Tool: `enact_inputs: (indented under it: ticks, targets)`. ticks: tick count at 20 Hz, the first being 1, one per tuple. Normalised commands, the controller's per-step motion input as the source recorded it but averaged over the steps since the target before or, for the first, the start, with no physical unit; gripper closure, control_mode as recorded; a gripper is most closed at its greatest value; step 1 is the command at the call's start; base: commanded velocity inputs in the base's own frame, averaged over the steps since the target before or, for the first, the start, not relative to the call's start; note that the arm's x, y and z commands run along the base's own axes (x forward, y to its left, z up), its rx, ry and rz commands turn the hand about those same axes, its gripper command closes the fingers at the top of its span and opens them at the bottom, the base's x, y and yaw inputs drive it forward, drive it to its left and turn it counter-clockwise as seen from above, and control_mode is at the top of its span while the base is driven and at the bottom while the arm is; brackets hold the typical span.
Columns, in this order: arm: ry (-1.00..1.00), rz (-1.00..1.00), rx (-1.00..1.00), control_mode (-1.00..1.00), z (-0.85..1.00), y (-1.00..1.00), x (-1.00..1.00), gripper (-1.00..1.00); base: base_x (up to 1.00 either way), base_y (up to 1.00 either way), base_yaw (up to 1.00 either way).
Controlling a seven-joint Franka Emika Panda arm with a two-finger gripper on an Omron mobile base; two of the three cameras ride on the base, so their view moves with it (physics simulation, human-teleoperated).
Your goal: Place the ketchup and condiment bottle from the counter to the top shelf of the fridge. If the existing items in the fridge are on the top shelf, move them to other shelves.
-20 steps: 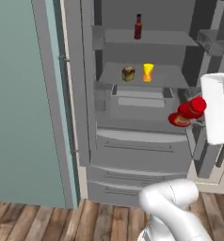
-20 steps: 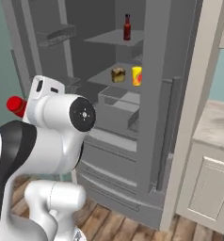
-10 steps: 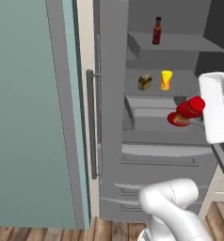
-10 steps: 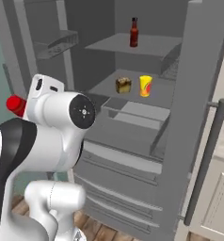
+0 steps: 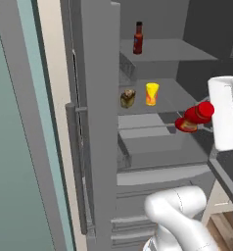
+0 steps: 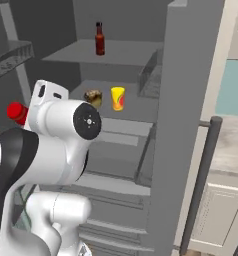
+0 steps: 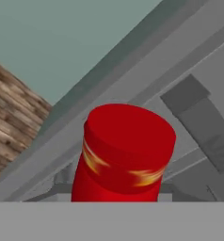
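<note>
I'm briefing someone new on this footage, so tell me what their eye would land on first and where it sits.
The bright red ketchup stands out first, held sideways in the end effector in front of the open grey fridge, level with its middle shelves. Next comes the slim dark condiment bottle, upright on the top shelf. Just below, a yellow cup and a brown lump sit side by side on the second shelf.

Top shelf [image 5: 177, 49]: condiment bottle [image 5: 137, 37] upright. Shelf below [image 5: 182, 95]: brown lump [image 5: 128, 98] beside yellow cup [image 5: 151, 93].
</note>
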Motion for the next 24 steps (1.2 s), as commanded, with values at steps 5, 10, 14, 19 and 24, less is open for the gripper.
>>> enact_inputs:
  ticks: [5,10,14,19,24]
  targets:
    - [0.00,0.00,0.00,1.00,0.00,0.00,0.00,1.00,0.71,0.21,-0.14]
    - [0.00,0.00,0.00,1.00,0.00,0.00,0.00,1.00,0.64,0.03,-0.05]
    - [0.00,0.00,0.00,1.00,0.00,0.00,0.00,1.00,0.47,0.00,-0.04]
    - [0.00,-0.25,0.07,-1.00,0.49,-0.03,0.31,1.00,0.00,0.00,0.00]
    - [0.00,-0.32,0.19,-1.00,0.67,-0.19,0.41,1.00,0.00,0.00,0.00]
